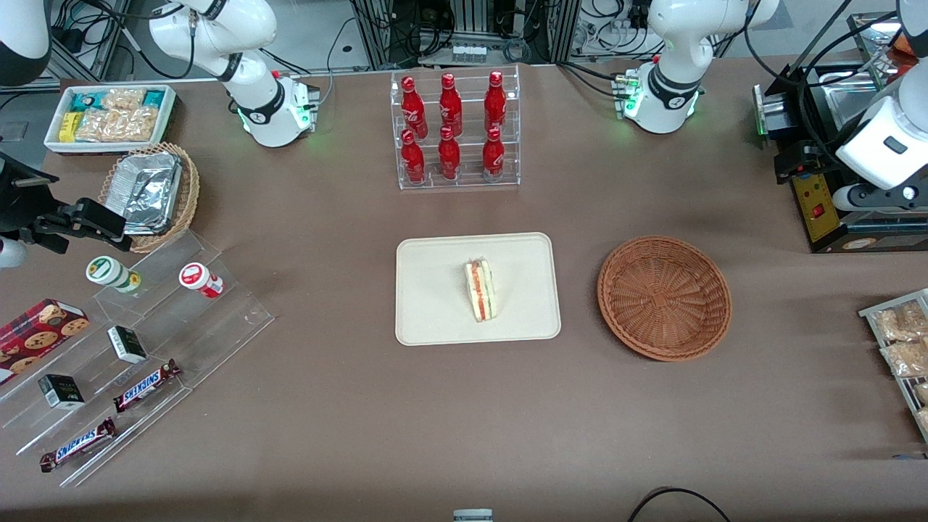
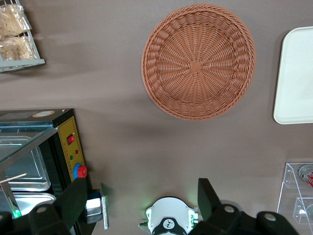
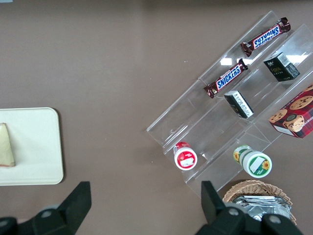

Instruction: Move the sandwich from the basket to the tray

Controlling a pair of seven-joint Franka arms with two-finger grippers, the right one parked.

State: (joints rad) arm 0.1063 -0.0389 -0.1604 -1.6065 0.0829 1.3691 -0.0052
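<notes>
Sandwich on tray, basket empty

Six red bottles, upper middle of the frame. One tray at frame centre, one sandwich on it. Two baskets: one reddish-brown, one tan. Toward the parked arm's end: two Snickers bars, two round pots, two small dark boxes, one cookie box, one white bin. One gripper, fingers spread wide, above the table near the reddish-brown basket.

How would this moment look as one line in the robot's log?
sandwich: on tray | basket: empty | gripper: open, raised near working arm's base
</notes>
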